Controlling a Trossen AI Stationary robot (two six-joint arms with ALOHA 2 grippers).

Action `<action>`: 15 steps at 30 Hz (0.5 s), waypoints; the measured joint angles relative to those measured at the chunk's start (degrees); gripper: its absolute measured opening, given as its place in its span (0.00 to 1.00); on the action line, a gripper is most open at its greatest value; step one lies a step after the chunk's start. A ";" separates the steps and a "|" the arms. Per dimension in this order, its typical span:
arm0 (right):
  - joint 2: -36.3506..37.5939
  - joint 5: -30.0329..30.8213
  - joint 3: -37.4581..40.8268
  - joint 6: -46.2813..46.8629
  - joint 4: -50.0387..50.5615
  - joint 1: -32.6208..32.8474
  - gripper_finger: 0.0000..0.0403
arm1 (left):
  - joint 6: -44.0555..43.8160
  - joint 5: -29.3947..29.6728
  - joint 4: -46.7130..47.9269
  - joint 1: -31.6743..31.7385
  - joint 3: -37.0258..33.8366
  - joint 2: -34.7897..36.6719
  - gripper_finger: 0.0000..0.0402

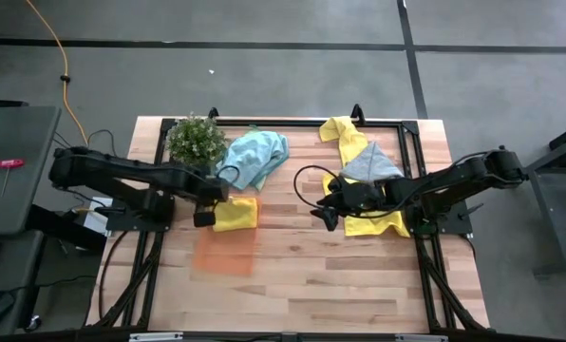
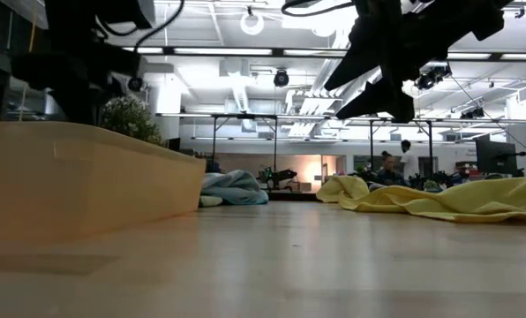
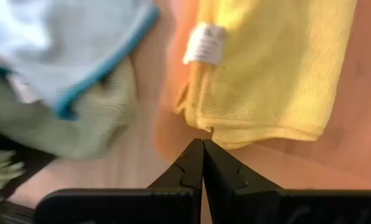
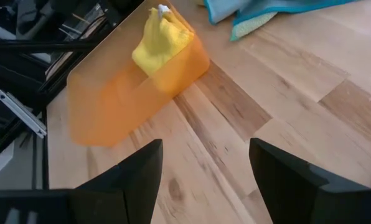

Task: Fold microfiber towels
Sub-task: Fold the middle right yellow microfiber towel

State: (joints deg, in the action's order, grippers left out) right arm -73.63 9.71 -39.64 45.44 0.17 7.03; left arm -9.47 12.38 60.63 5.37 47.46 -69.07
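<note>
Towel-folding stands roughly one done, several to go. Nearest me, bare table point(image 1: 302, 285) from 4 to 8 o'clock gives my arms open room. At centre, one folded yellow towel point(image 1: 236, 213) lies on the orange tray point(image 1: 226, 252), my left gripper point(image 1: 205, 214) clenched empty beside it; my right gripper point(image 1: 329, 218) hangs released over bare table just left of the loose yellow towel point(image 1: 376, 224). Farther, the grey towel point(image 1: 370, 165) lies on the loose yellow towel and the blue-teal towel point(image 1: 257, 155) waits by the plant point(image 1: 195, 139) near the 12 o'clock edge.
</note>
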 joint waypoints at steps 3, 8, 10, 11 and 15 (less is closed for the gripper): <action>-0.04 -1.48 -0.68 -1.65 0.70 -0.98 0.57 | 0.09 1.56 -0.24 1.19 0.00 4.68 0.00; -0.05 -1.85 -6.60 -8.89 13.02 -1.60 0.57 | -0.27 1.57 -4.29 2.43 0.00 11.68 0.00; -0.77 -1.87 -10.63 -11.68 23.09 -1.41 0.57 | -1.41 0.39 -8.59 2.43 0.00 14.13 0.00; -1.41 -1.87 -12.47 -12.42 28.13 -1.03 0.57 | -2.24 -0.33 -11.60 2.35 0.00 15.16 0.00; -5.19 -3.93 -16.75 -12.94 43.92 1.29 0.57 | -5.36 -1.19 -24.15 1.43 0.00 17.46 0.00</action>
State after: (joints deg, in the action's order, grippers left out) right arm -78.81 5.78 -56.39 32.50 44.09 8.33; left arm -14.83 11.19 36.48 6.81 47.46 -51.61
